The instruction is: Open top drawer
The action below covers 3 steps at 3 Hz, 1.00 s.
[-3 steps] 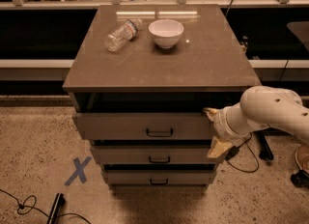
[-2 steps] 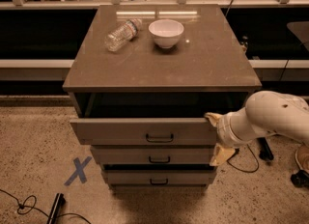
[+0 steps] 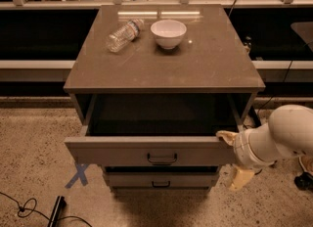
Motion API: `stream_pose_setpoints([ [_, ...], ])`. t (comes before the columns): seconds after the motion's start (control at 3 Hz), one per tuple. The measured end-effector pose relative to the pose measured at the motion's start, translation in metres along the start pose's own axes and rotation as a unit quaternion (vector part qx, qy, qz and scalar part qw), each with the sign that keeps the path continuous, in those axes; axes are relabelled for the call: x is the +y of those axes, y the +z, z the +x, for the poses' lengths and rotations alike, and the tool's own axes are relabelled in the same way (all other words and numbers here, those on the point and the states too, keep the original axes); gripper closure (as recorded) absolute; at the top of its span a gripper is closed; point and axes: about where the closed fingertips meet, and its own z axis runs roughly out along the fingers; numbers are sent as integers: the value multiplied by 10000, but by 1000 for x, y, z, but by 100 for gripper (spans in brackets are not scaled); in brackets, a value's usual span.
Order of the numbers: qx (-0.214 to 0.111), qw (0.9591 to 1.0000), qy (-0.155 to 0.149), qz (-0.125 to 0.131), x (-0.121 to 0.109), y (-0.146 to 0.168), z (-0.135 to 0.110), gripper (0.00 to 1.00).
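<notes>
Fingers point(image 3: 226, 137) of gripper point(image 3: 231, 161) spread, not clamped, upper one hooked over front rim at R corner of top drawer point(image 3: 122, 151), which sits well out under bench point(image 3: 205, 64); pull step approx done, next: short straight tug, then let go.

Single camera, high in front of the drawer cabinet point(image 3: 195, 69), pitched down, facing it square-on. Mid range: its whole top, the pulled-out top drawer point(image 3: 122, 151) and the floor point(image 3: 34, 143) fit. Gripper point(image 3: 233, 156) sits lower right, at that drawer's right front corner.
</notes>
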Motion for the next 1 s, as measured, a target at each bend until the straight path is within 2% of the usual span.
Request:
stream_pose_setpoints([
  [1.0, 28, 9996, 176, -203, 55, -49, -6, 14],
])
